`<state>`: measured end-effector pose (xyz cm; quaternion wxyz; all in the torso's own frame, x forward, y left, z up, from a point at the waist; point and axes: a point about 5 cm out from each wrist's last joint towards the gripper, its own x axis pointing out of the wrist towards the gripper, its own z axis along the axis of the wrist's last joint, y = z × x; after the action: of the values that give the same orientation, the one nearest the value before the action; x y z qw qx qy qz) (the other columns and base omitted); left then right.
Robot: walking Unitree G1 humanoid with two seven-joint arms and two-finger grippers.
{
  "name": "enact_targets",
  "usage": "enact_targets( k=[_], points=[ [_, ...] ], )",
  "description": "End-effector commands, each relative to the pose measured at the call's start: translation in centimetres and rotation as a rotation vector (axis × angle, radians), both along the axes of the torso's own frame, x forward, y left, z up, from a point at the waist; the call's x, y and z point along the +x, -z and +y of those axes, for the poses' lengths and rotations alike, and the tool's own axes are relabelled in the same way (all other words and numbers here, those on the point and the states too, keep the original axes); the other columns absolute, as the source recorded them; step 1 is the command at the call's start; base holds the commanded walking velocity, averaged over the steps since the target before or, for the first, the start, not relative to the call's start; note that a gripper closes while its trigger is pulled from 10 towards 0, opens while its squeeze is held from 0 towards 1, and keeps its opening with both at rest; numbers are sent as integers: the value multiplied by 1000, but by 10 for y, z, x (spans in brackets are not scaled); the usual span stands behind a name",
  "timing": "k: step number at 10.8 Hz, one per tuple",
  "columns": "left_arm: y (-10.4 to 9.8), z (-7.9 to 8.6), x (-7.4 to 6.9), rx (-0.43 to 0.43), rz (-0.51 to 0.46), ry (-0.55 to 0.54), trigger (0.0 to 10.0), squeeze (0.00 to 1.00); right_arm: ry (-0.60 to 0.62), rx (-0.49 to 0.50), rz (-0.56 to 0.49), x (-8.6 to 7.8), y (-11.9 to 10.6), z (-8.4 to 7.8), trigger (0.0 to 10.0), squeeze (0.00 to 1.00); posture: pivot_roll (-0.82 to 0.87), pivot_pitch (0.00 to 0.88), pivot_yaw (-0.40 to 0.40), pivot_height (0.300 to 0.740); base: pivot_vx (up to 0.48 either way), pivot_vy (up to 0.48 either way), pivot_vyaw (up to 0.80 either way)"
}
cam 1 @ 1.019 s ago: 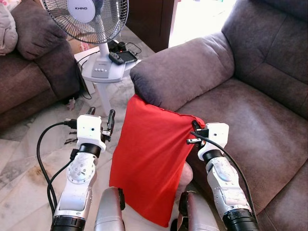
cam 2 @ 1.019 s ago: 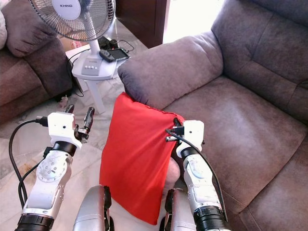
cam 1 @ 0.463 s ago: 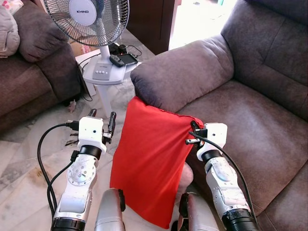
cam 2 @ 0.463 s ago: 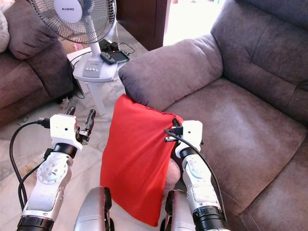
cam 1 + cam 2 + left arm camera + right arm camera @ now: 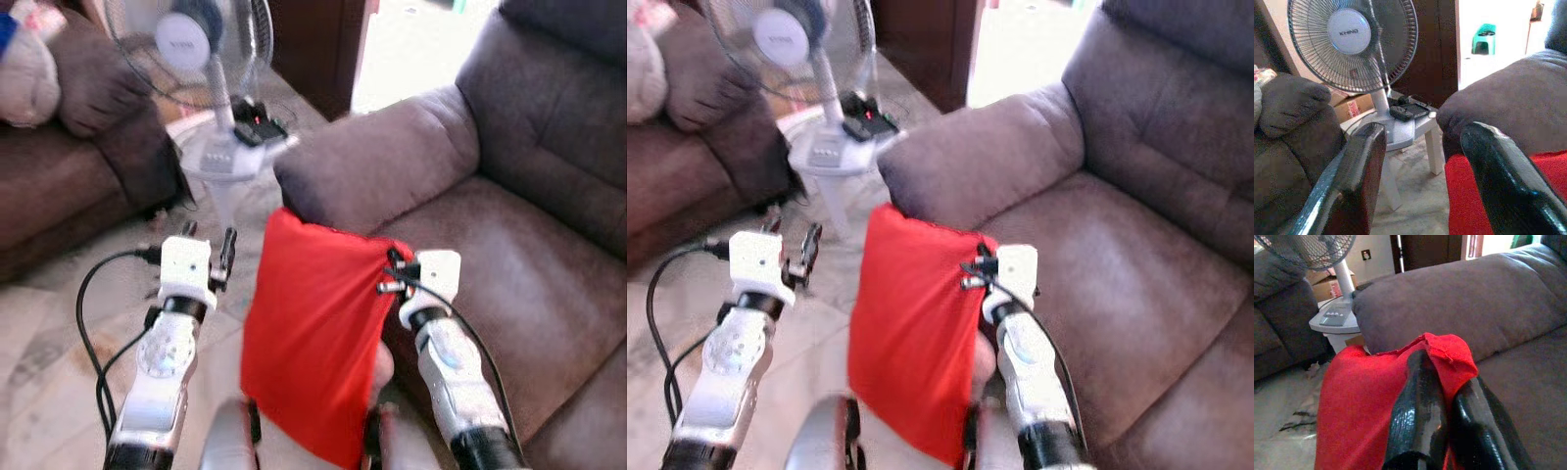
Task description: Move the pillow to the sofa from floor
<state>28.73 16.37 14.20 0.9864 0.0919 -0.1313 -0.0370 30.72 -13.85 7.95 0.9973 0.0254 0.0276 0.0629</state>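
Right gripper (image 5: 1442, 396) pinches the top corner of the red pillow (image 5: 313, 333); fingertips buried in fabric. Pillow hangs off the floor, its top edge just below the sofa (image 5: 509, 245) armrest, its lower end in view between the robot's legs. Left gripper (image 5: 1420, 161) spread wide, empty, beside the pillow. Fan (image 5: 1354, 41) beyond; head views motion-blurred.

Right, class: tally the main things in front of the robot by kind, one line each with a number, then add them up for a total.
Red pillow: 1
Sofas: 2, the grey one and the brown one
Standing fan: 1
Robot grippers: 2, left gripper and right gripper
Total: 6
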Motion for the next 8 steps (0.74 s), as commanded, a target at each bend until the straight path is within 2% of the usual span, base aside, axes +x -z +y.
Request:
enact_targets(
  k=[1,2,8],
  points=[
    [-4,-2,0,2,-8,8,10000,0,36,14,-152,11,-34,-6,10000,0,107,82,-45,726,0,0,0],
    [-4,-2,1,2,-9,9,10000,0,35,15,-152,12,-34,-6,10000,0,108,82,-45,740,0,0,0],
    [-8,1,2,9,-20,4,10000,0,22,22,-154,14,-36,-1,10000,0,122,76,-45,740,0,0,0]
  ],
)
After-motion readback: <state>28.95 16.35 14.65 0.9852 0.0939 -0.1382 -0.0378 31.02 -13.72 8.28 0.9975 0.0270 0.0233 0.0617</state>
